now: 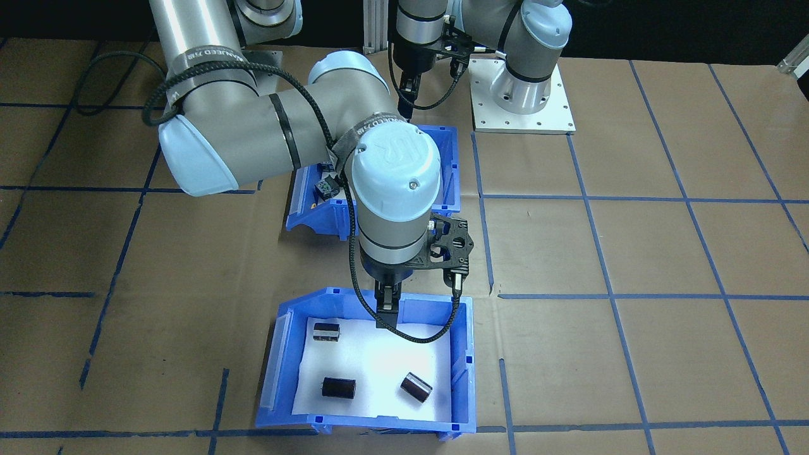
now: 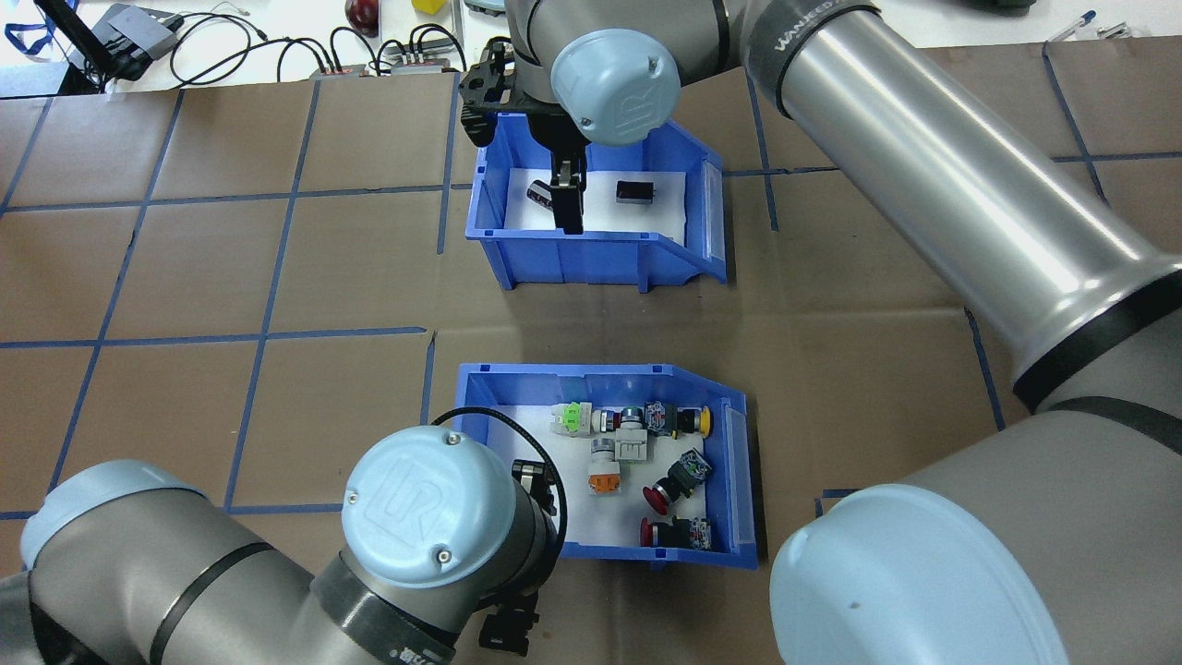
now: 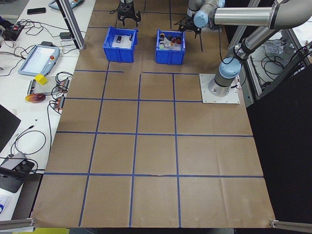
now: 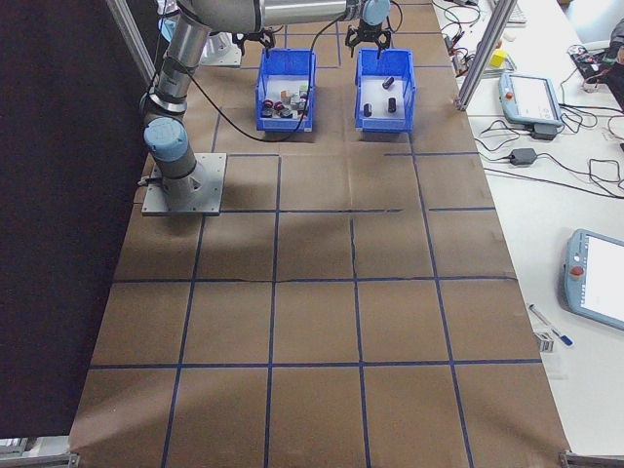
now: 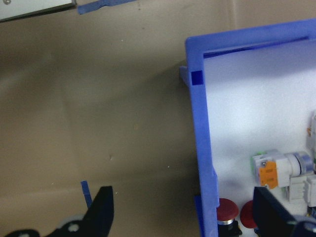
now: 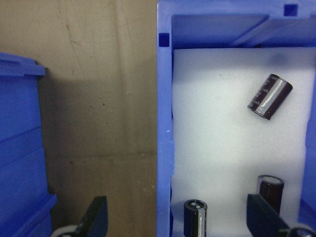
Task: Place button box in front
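Brown-papered worktop (image 2: pixel 277 277): both hands open, left hand (image 5: pixel 180 212) and right hand (image 6: pixel 175 217) still above bin walls, so lower and squeeze squarely before sliding button box (image 2: pixel 609 462).

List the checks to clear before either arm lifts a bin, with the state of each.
1. Left tool open and astride the button box wall: not yet, open but still above it.
2. Right tool open and astride the cylinder bin wall: not yet, open but still above it.
3. Either tool shut on its wall: not ok, both are open.
4. Red buttons clear of the left tool's inner finger: cannot tell, they lie close.
5. Bins apart, with bare table between them: ok.
6. Button box in front: not ok, it sits on the robot's side of the cylinder bin.
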You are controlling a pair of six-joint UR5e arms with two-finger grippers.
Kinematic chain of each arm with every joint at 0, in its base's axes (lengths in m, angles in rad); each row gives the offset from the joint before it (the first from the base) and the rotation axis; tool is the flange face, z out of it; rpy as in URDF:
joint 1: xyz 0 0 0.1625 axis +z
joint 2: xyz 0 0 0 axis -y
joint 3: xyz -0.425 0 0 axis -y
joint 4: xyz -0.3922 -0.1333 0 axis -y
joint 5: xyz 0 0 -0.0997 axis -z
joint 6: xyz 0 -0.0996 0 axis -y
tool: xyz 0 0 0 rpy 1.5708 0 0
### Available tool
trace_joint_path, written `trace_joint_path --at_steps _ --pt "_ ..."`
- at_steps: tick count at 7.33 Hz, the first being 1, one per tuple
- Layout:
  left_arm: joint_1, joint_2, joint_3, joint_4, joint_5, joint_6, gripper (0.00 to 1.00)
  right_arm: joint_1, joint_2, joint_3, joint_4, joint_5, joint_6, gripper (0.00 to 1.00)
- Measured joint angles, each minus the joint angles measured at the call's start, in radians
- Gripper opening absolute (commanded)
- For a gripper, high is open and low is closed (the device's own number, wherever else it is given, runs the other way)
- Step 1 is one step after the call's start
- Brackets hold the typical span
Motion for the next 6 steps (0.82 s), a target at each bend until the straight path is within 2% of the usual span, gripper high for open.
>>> trace_joint_path --at_steps 4,5,6 --pt "-0.011 -0.050 -0.080 0.113 -0.011 -0.040 0.98 0.013 0.067 0.007 -0.005 -0.002 0.005 0.99" --pt "-0.011 -0.059 -0.092 0.126 -0.032 -0.045 0.88 0.013 0.083 0.007 -0.007 -0.001 0.011 0.90" --pt "-0.011 -0.075 -0.097 0.144 -0.046 -0.049 0.76 0.014 0.095 0.007 -0.017 -0.001 0.014 0.73"
